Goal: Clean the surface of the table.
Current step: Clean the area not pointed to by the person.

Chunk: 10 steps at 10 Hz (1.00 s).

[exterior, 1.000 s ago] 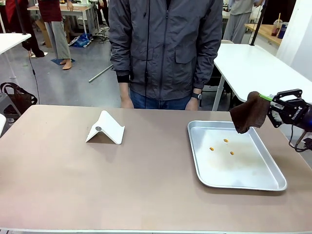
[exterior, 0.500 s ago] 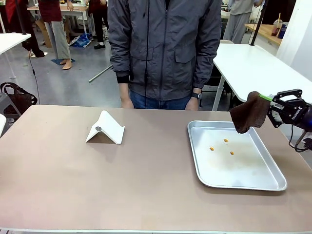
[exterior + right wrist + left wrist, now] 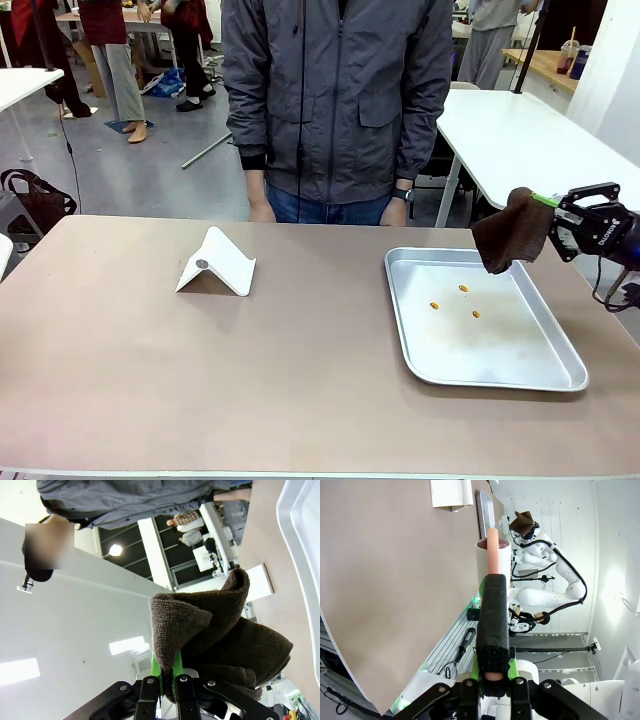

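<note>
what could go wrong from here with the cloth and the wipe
1. The brown cloth hangs from the right gripper by one pinched edge near the metal tray. It might slip out, or land in the tray instead of on the table.
2. The white folded stand sits loose on the table, so a wide wipe could shove it toward the person.
3. The orange crumbs could be flicked out of the tray.

Metal tray (image 3: 520, 345), white folded stand (image 3: 218, 262), brown cloth (image 3: 512, 232), black-handled tool (image 3: 493, 625)
</note>
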Available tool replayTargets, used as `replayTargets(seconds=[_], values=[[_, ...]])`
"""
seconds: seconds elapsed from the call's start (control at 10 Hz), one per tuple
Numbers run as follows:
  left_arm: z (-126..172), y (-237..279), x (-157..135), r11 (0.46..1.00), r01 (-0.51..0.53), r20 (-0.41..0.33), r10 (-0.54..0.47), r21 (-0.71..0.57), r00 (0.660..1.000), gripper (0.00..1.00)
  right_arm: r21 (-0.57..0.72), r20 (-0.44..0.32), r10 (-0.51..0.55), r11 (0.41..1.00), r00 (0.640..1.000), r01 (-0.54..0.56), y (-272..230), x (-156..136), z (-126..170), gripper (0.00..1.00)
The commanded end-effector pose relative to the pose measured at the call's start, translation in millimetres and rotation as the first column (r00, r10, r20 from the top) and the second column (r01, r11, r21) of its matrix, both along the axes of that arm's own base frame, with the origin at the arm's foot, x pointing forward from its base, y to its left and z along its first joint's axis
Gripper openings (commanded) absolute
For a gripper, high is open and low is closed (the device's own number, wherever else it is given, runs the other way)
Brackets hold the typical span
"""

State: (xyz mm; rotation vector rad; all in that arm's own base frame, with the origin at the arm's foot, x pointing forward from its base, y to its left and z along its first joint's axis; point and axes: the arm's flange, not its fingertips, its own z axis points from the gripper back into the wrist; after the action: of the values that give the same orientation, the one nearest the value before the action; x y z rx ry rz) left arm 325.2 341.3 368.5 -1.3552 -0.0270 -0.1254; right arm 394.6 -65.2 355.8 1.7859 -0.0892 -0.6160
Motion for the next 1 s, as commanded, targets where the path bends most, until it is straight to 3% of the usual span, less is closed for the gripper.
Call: replayTargets(seconds=[0.0, 0.5, 0.6, 0.7, 0.9], values=[[9, 1, 0, 1.0, -0.016, -0.004, 0.016, -0.01, 1.0, 0.22, 0.004, 0.01, 0.01, 1.0, 1.0, -0.01, 0, -1, 4, 0.0], [9, 1, 0, 1.0, -0.016, -0.004, 0.016, -0.01, 1.0, 0.22, 0.004, 0.01, 0.01, 1.0, 1.0, -0.01, 0, -1, 4, 0.0], [9, 1, 0, 1.0, -0.016, -0.004, 0.016, -0.01, 1.0, 0.22, 0.0, 0.0, 0.0, 1.0, 1.0, 0.0, 0, 0, 0, 0.09], [9, 1, 0, 1.0, -0.016, -0.004, 0.016, -0.01, 1.0, 0.22, -0.138, 0.008, 0.03, 0.99, 1.0, -0.029, 0, -16, 11, 0.09], [9, 1, 0, 1.0, -0.016, -0.004, 0.016, -0.01, 1.0, 0.22, -0.478, 0.024, 0.051, 0.878, 0.998, -0.034, 20, -19, 29, 0.09]])
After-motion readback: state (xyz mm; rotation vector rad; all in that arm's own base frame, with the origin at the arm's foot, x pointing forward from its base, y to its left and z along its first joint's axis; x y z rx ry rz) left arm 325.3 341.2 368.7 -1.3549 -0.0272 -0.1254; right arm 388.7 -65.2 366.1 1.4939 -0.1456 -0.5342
